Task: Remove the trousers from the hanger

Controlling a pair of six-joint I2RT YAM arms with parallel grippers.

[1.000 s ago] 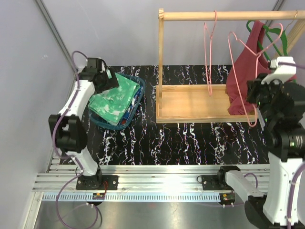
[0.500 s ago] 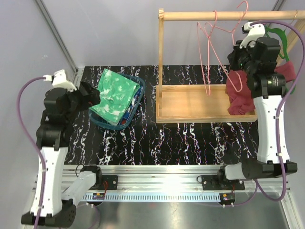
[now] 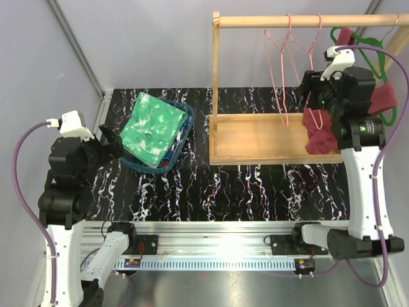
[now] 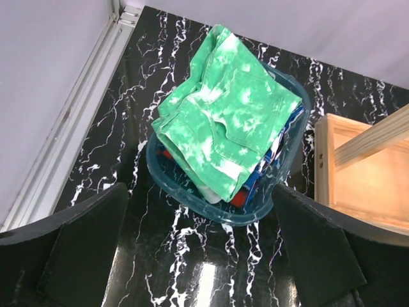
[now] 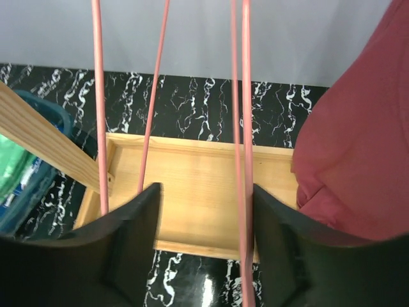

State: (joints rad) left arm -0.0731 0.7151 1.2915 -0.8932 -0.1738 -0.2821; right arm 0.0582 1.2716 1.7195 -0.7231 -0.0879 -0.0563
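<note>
The green mottled trousers (image 3: pixel 153 128) (image 4: pixel 223 121) lie on top in a teal basket (image 3: pixel 131 163) (image 4: pixel 192 208). The blue printed trousers (image 4: pixel 281 150) peek out beneath them. My left gripper (image 3: pixel 115 144) (image 4: pixel 201 256) is open just short of the basket's near rim, with nothing in it. My right gripper (image 3: pixel 305 96) (image 5: pixel 204 224) is open up at the rack. An empty pink hanger (image 3: pixel 317 45) (image 5: pixel 243 128) hangs from the rod (image 3: pixel 307 21), and its wires run between the open jaws, close to the right finger.
A second empty pink hanger (image 3: pixel 281 57) (image 5: pixel 97 96) hangs to the left of the first. A dark red tank top (image 3: pixel 319 131) (image 5: pixel 358 141) on a green hanger (image 3: pixel 374 48) hangs at the rack's right end. The wooden rack base (image 3: pixel 255 137) lies below.
My right gripper has opened and let go of the pink hanger, which now hangs on the rod. My left arm has drawn back from the basket toward the near left.
</note>
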